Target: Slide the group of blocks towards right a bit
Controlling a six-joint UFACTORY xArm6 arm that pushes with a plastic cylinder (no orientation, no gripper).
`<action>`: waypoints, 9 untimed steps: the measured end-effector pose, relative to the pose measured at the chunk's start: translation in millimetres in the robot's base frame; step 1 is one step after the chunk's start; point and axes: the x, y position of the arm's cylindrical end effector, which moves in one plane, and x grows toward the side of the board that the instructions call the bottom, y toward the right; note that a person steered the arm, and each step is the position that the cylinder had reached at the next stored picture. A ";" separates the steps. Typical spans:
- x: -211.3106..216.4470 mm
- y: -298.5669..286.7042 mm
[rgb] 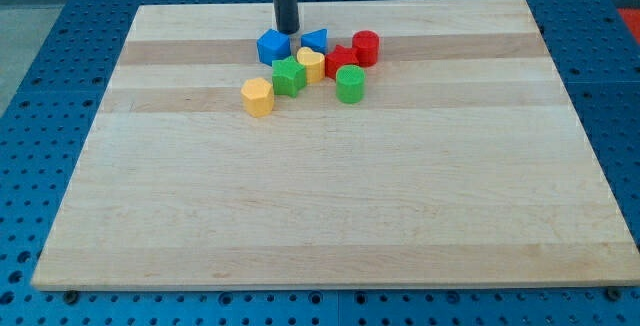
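A cluster of blocks sits near the top middle of the wooden board (330,196). It holds a blue cube (272,46), a blue triangular block (315,40), a red cylinder (365,47), a red star-like block (341,60), a yellow heart-like block (311,64), a green star-like block (289,76), a green cylinder (350,84) and a yellow hexagonal block (258,97). My tip (287,31) is at the cluster's top edge, just above and between the blue cube and the blue triangular block, close to both.
The board lies on a blue perforated table (40,76). The board's top edge runs just behind the rod.
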 end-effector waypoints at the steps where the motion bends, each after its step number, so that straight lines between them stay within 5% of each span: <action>1: 7.1 -30.0; 4: 76.1 -92.2; 9: 84.6 47.9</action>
